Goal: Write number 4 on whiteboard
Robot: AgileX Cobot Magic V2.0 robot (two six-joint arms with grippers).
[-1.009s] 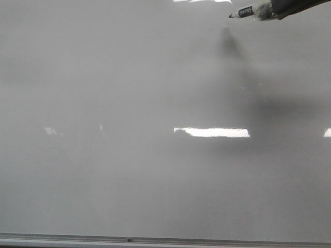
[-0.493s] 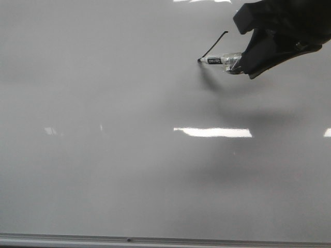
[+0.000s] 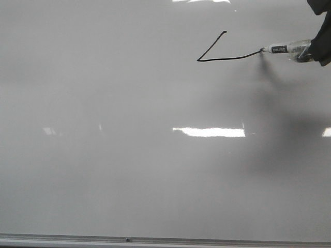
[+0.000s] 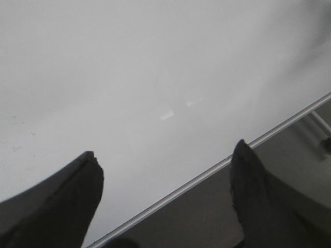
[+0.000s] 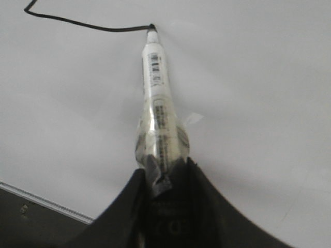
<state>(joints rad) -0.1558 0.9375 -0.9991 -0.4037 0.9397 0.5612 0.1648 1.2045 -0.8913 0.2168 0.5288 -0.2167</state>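
The whiteboard [image 3: 129, 170] fills the front view, glossy pale grey. On it at the upper right is part of the number 4 [image 3: 212, 49]: a black slanted stroke joined to a long crossbar. My right gripper [image 3: 320, 49], at the right edge, is shut on a white marker [image 3: 284, 49] whose tip touches the crossbar's right end. The right wrist view shows the marker [image 5: 158, 103] wrapped in clear tape, its tip on the line [image 5: 77, 23], held in my right gripper [image 5: 165, 168]. My left gripper [image 4: 165, 160] is open and empty over the board's edge.
A thin silver rail [image 3: 165, 239] runs along the board's lower edge, also in the left wrist view [image 4: 207, 173]. Bright rectangular light reflections [image 3: 209, 132] lie across the middle of the board. A dark shadow [image 3: 289, 129] falls below the right arm.
The marker came down from the top, drew the slanted stroke down-left, then the crossbar to the right. The right gripper has moved right to the frame's edge.
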